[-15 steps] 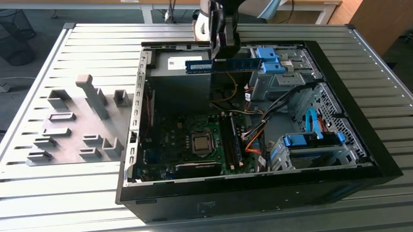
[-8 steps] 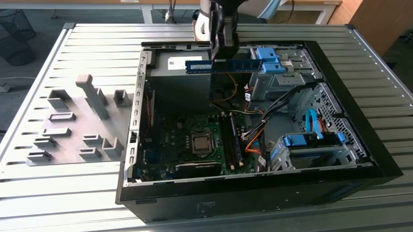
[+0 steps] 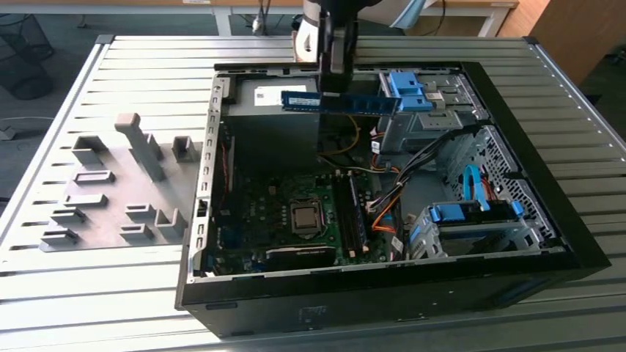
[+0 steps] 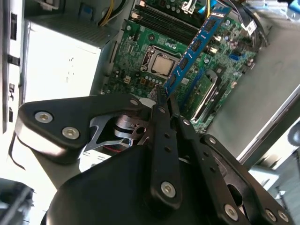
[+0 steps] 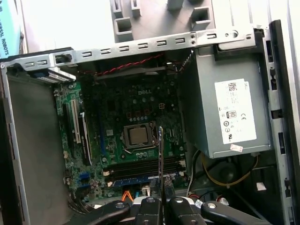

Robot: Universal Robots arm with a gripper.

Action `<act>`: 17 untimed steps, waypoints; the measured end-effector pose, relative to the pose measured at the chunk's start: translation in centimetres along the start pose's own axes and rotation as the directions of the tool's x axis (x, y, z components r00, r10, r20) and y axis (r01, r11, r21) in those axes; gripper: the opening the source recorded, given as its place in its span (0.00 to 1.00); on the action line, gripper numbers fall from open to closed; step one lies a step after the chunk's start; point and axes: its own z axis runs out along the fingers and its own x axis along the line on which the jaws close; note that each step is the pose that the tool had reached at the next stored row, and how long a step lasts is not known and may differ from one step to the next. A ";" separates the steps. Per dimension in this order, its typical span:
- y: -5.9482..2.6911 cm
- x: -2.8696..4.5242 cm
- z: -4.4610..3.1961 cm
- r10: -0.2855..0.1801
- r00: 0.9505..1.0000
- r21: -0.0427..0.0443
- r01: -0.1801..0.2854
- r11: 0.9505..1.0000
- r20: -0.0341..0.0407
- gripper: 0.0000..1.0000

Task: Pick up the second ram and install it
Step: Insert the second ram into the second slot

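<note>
My gripper (image 3: pixel 333 89) hangs over the back of the open computer case (image 3: pixel 547 220), shut on the second ram (image 3: pixel 338 102). The ram is a long thin stick with black chips and a pale blue label, and it lies level above the motherboard. In the second wrist view the ram (image 4: pixel 197 44) juts out from the gripper (image 4: pixel 164 96) over the motherboard (image 4: pixel 140 51). In the first wrist view the ram (image 5: pixel 161 154) is seen edge-on above the memory slots (image 5: pixel 140 166), with the gripper's fingers on either side of it.
Grey fixture blocks (image 3: pixel 117 183) stand on the slatted table at the exterior view's left. Inside the case are the processor socket (image 3: pixel 305 217), memory slots (image 3: pixel 350 213), loose cables (image 3: pixel 391 198) and blue drive cages (image 3: pixel 470 213) toward the exterior view's right.
</note>
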 end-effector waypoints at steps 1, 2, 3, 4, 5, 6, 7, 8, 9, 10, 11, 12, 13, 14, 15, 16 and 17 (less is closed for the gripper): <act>0.00 0.00 0.02 0.014 1.000 0.000 -0.014 1.000 -0.001 0.14; 0.00 0.00 0.03 0.025 1.000 0.000 -0.025 1.000 -0.001 0.14; 0.00 0.00 0.03 0.033 0.999 0.000 -0.033 0.999 -0.001 0.14; 0.00 0.00 0.04 0.036 0.999 0.000 -0.036 0.999 -0.002 0.14; 0.00 0.00 0.04 0.036 0.999 0.000 -0.036 0.999 -0.001 0.14; 0.00 0.00 0.04 0.036 0.999 0.000 -0.036 0.999 -0.001 0.14; 0.00 0.00 0.04 0.036 0.999 0.000 -0.036 0.999 -0.001 0.14; 0.00 0.00 0.04 0.036 0.999 0.000 -0.036 0.999 -0.001 0.14; 0.00 0.00 0.04 0.036 0.999 0.000 -0.036 0.999 -0.001 0.14; 0.00 0.00 0.04 0.036 0.999 0.000 -0.036 0.999 -0.001 0.14; 0.00 0.00 0.04 0.036 0.999 0.000 -0.036 0.999 -0.001 0.14; 0.00 0.00 0.04 0.036 0.999 0.000 -0.036 0.999 -0.001 0.14; 0.00 0.00 0.04 0.036 0.999 0.000 -0.036 0.999 -0.001 0.14; 0.00 0.00 0.04 0.037 0.999 0.000 -0.037 0.999 -0.001 0.14; 0.00 0.00 0.04 0.037 0.999 0.000 -0.037 0.999 -0.001 0.14; 0.00 0.00 0.04 0.037 0.999 0.000 -0.037 0.999 -0.001 0.14; 0.00 0.00 0.04 0.037 0.999 0.000 -0.037 0.999 -0.001 0.14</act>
